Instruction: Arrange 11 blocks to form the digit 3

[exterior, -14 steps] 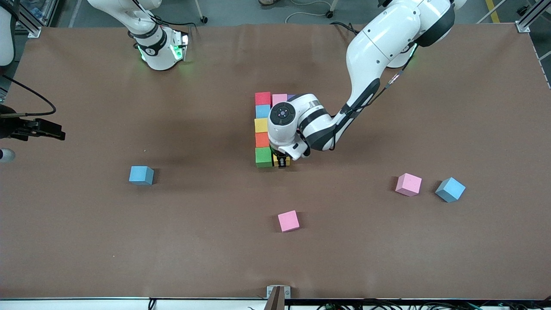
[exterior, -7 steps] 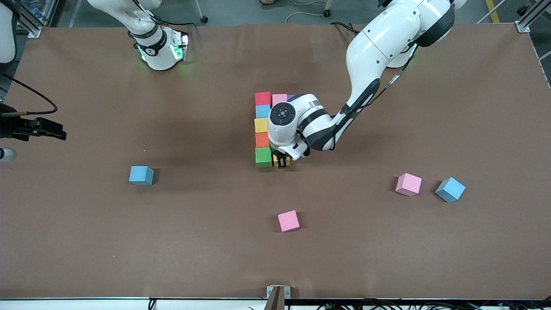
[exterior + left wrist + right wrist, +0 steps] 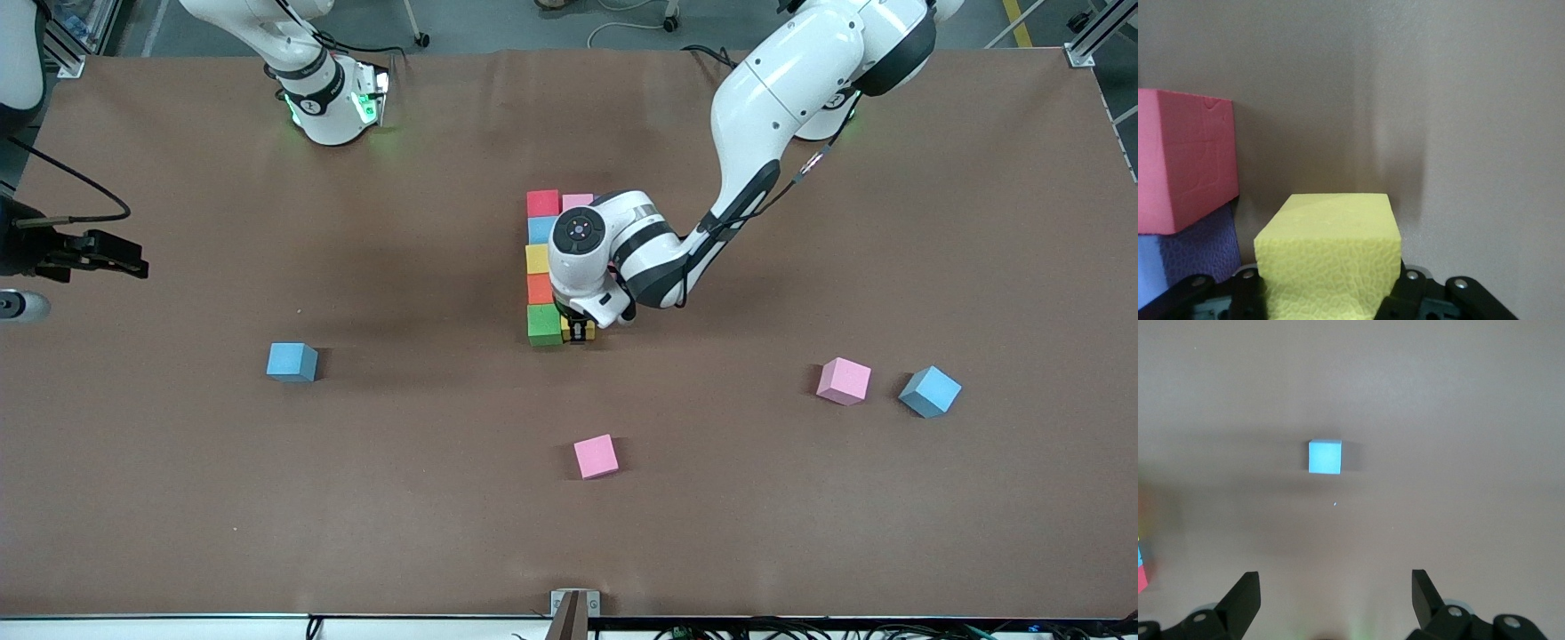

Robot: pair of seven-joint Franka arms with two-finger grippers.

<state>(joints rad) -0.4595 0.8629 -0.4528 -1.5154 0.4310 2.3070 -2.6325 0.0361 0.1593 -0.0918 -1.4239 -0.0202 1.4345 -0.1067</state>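
Observation:
A column of blocks runs red (image 3: 542,203), blue (image 3: 540,229), yellow (image 3: 538,258), orange (image 3: 540,288), green (image 3: 544,324), with a pink block (image 3: 578,201) beside the red one. My left gripper (image 3: 578,334) is shut on a yellow block (image 3: 1328,247), held low against the green block's side toward the left arm's end. The left wrist view also shows a red block (image 3: 1185,160) and a purple block (image 3: 1201,243) close by. The arm hides the rest of the digit 3. My right gripper (image 3: 133,258) hangs open and empty (image 3: 1336,577) at the right arm's end.
Loose blocks lie nearer the front camera: a blue one (image 3: 292,361) (image 3: 1325,457) toward the right arm's end, a pink one (image 3: 595,456) in the middle, and a pink one (image 3: 843,380) with a blue one (image 3: 929,391) toward the left arm's end.
The left gripper has slid the yellow block a little closer to the green block. The right gripper has drifted slightly inward over the table.

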